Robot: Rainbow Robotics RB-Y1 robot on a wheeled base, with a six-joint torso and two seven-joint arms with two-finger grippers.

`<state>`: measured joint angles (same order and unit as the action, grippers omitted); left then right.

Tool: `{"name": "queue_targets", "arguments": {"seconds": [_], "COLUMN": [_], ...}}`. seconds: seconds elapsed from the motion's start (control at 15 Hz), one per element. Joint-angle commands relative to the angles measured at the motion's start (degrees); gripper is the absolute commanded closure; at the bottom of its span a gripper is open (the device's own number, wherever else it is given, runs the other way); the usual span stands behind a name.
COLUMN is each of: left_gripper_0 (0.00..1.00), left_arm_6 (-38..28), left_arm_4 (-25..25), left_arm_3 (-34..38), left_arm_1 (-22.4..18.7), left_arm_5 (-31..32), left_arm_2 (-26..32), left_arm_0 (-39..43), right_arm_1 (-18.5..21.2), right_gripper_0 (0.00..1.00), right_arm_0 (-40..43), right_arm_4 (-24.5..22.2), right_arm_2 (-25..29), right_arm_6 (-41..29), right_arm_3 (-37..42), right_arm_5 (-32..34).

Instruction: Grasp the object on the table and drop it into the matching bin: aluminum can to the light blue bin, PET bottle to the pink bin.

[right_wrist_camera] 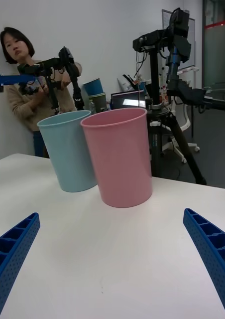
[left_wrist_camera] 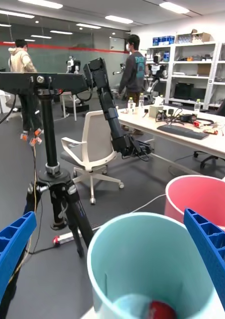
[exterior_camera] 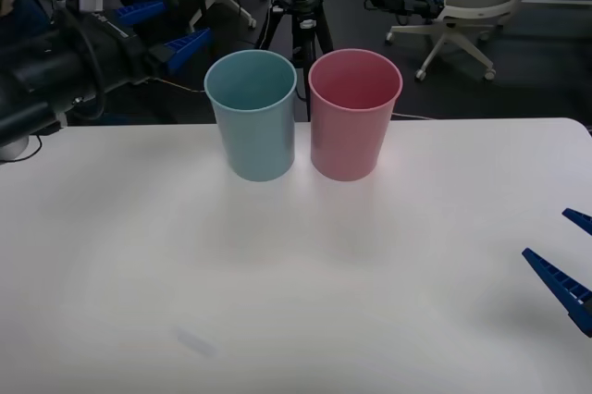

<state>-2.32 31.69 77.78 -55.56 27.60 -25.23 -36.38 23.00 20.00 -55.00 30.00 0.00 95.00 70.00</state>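
Observation:
The light blue bin and the pink bin stand side by side at the far edge of the white table. In the left wrist view a red thing, apparently the aluminum can, lies at the bottom of the light blue bin, with the pink bin beside it. My left gripper is open, held up behind and to the left of the light blue bin, with nothing between its fingers. My right gripper is open and empty, low over the table's right side, facing both bins.
A black tripod stands on the floor just behind the bins. A white office chair is farther back on the right. The table's far edge runs right behind the bins.

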Motion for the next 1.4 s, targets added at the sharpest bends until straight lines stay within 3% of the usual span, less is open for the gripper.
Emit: {"name": "queue_targets", "arguments": {"seconds": [0.07,0.6,0.8,1.2,1.4], "left_gripper_0": [0.0,0.0,0.0,0.0,0.0], "left_arm_6": [0.8,1.5,1.6,0.4,-0.5], "left_arm_4": [-4.8,-3.8,-1.1,13.8,19.3], "left_arm_3": [5.6,16.9,19.3,23.5,24.0], "left_arm_1": [-4.8,-5.2,-4.0,8.4,15.0], "left_arm_5": [0.1,0.3,0.3,2.0,7.7], "left_arm_2": [1.9,18.0,22.3,30.7,35.2], "left_arm_0": [5.3,27.6,34.0,43.9,48.2], "right_arm_1": [0.0,0.0,0.0,0.0,0.0], "right_gripper_0": [0.0,0.0,0.0,0.0,0.0], "right_arm_0": [0.0,0.0,0.0,0.0,0.0], "right_arm_4": [0.0,0.0,0.0,0.0,0.0], "right_arm_2": [0.0,0.0,0.0,0.0,0.0], "right_arm_6": [0.0,0.0,0.0,0.0,0.0], "right_arm_3": [0.0,0.0,0.0,0.0,0.0], "right_arm_5": [0.0,0.0,0.0,0.0,0.0]}}
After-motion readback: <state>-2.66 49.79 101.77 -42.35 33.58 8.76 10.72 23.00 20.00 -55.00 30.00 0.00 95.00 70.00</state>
